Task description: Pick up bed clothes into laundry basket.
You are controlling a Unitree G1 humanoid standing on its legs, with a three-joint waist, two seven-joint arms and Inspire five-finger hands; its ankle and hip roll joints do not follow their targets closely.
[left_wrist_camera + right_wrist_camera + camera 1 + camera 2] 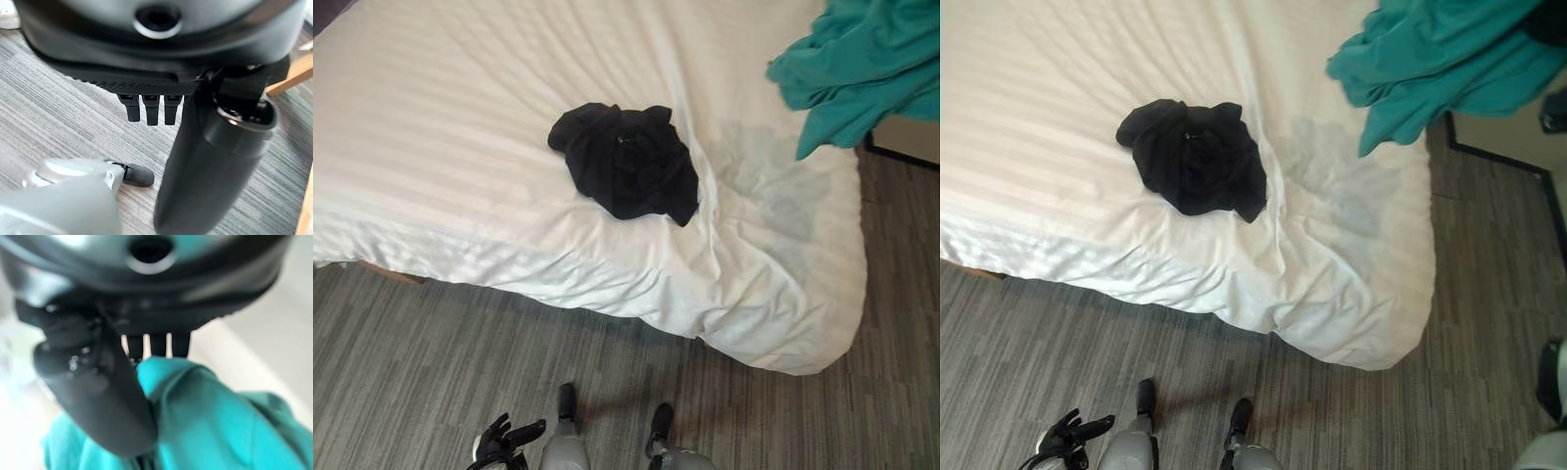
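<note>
A crumpled black garment (626,159) lies on the white bed sheet (460,127), near the bed's middle. A teal garment (862,69) hangs bunched over the bed's far right side, above the sheet. In the right wrist view my right hand (98,396) has its thumb and fingers closed on a fold of this teal cloth (205,421). My left hand (504,438) hangs low over the floor in front of the bed, fingers relaxed and holding nothing; its straight fingers (151,110) point at the carpet.
Grey striped carpet (431,362) runs along the bed's near edge and round its right corner (803,343). A wooden bed leg (393,276) peeks out under the sheet at left. A wall with a dark skirting board stands beyond the bed at right.
</note>
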